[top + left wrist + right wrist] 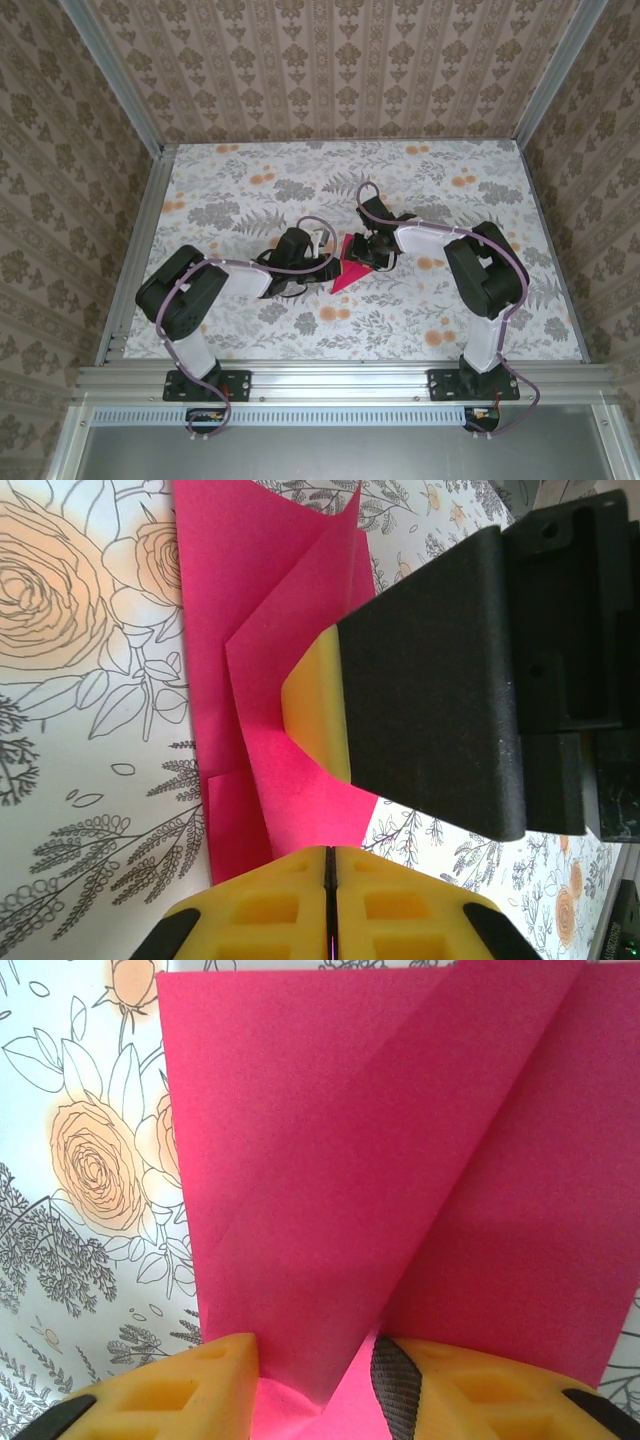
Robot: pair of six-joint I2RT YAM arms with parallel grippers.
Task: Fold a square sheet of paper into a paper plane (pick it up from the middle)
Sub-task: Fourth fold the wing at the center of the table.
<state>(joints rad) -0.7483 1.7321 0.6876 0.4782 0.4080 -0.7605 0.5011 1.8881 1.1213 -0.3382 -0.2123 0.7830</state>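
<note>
Yellow foam pads [270,905] of the left gripper [330,852] sit pressed flat together at bottom centre of the left wrist frame, seam line only, no gap: clenched. Magenta paper [270,610] runs right down to the pad tips; cannot tell if a layer is nipped in the seam. Same frame, centre right: one black finger [430,680] of the right gripper [318,1348], its yellow tip planted on the paper's upper folded layer.

Right wrist frame: the right pads [180,1395] at the bottom edge stand apart, one each side of a raised crease that comes up between them. Jaws released, straddling the fold, not clamping it. Paper covers most of that frame, with diagonal fold lines converging toward bottom centre and a straight edge down the left side. Paper is creased, layers overlapping.

Top view: paper lies as a small pointed shape at the middle of the floral table cover [250,190], tip aimed lower left. Left gripper is at its left side, right gripper at its upper right, both right against it. Both arms bend inward from the bottom edge of the frame. Patterned wallpaper panels [330,70] stand round the table.
</note>
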